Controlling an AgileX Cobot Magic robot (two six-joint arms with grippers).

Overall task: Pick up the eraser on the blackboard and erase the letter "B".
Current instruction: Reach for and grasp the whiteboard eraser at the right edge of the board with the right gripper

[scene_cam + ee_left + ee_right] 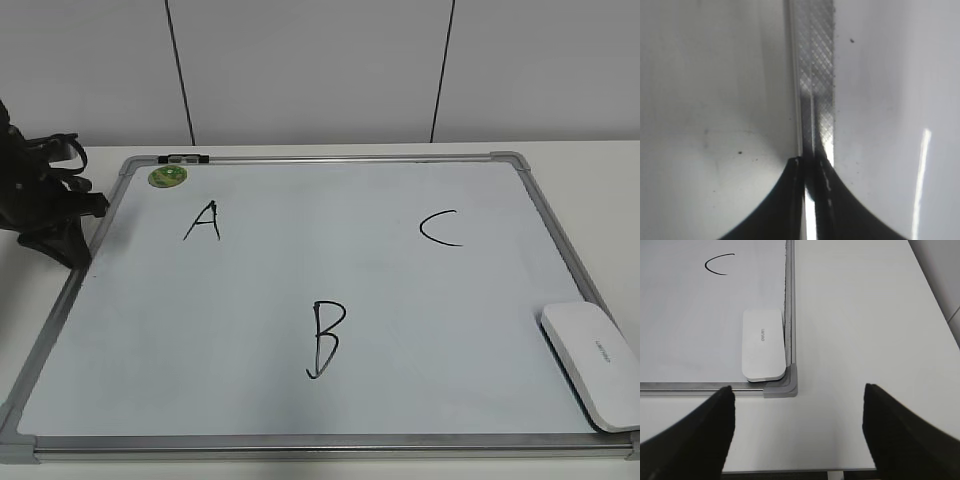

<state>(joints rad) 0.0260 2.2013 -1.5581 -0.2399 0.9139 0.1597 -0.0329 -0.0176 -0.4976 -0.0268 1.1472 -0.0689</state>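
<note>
One eraser (592, 364) is seen lying flat on the blackboard (300, 300), tucked into the near right corner and touching the right frame rail, where it is kept clear of the writing and within reach of the right arm. Three black letters are counted on the board: an "A" (203, 221) at the upper left, a "C" (440, 228) at the upper right, and the letter "B" (325, 340) low in the middle, untouched and well apart from the eraser. One round green magnet (167, 176) is stuck near the top left corner. Two claws are present: the right claw (797, 432) is held wide open and empty above the bare tabletop (865, 315), just short of the eraser, judged as readiness for the pick; the left claw (812, 162) is closed with its tips together on nothing, pressed on the board's left frame rail, presumably to hold the board steady.
</note>
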